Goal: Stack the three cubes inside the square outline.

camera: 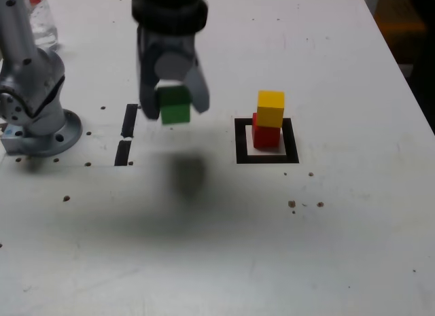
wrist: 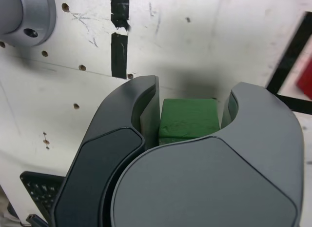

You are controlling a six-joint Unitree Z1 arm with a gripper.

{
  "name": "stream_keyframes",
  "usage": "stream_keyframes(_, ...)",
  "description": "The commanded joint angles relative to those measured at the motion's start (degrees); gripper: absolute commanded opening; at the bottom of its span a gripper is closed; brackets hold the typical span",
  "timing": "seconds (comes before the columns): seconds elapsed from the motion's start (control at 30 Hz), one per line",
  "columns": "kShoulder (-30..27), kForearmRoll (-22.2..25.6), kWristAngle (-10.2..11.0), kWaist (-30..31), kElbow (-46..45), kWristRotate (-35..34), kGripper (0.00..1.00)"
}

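Observation:
My gripper hangs above the table, shut on the green cube, which also shows clamped between the two dark jaws in the wrist view. To the exterior view's right, the yellow cube sits on top of the red cube, slightly askew. That pair stands inside the square outline of black tape. A corner of the outline and a sliver of the red cube appear in the wrist view. The held cube casts a shadow on the table below it.
The arm's grey base stands at the exterior view's left. Two short black tape strips lie between the base and my gripper. A clear container sits at the far left. Small screw holes dot the white table.

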State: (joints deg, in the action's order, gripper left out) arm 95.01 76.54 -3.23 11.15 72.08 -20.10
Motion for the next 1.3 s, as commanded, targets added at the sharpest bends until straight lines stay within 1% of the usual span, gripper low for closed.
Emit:
stream_keyframes(0.0, 0.4, 2.1, 0.1, -0.4, 4.0, 0.4, 0.1)
stream_keyframes(0.07, 1.0, 5.9, 0.1, -0.9, 8.6, 1.4, 0.1)
stream_keyframes(0.1, 1.1, 6.9, 0.1, -1.1, 9.8, 1.7, 0.1)
stream_keyframes(0.3, 2.2, 10.9, -0.2, -2.3, 15.2, 3.5, 0.1)
stream_keyframes(0.4, 3.5, 12.6, -0.9, -3.2, 18.9, 5.3, 0.1)
stream_keyframes(0.67, 7.3, 13.3, -2.7, -4.5, 24.5, 9.6, 0.1)
stream_keyframes(0.93, 10.6, 13.1, -3.2, -5.1, 27.7, 12.6, 0.1)
stream_keyframes(1.27, 13.1, 12.6, -3.2, -5.1, 30.0, 14.1, 0.1)
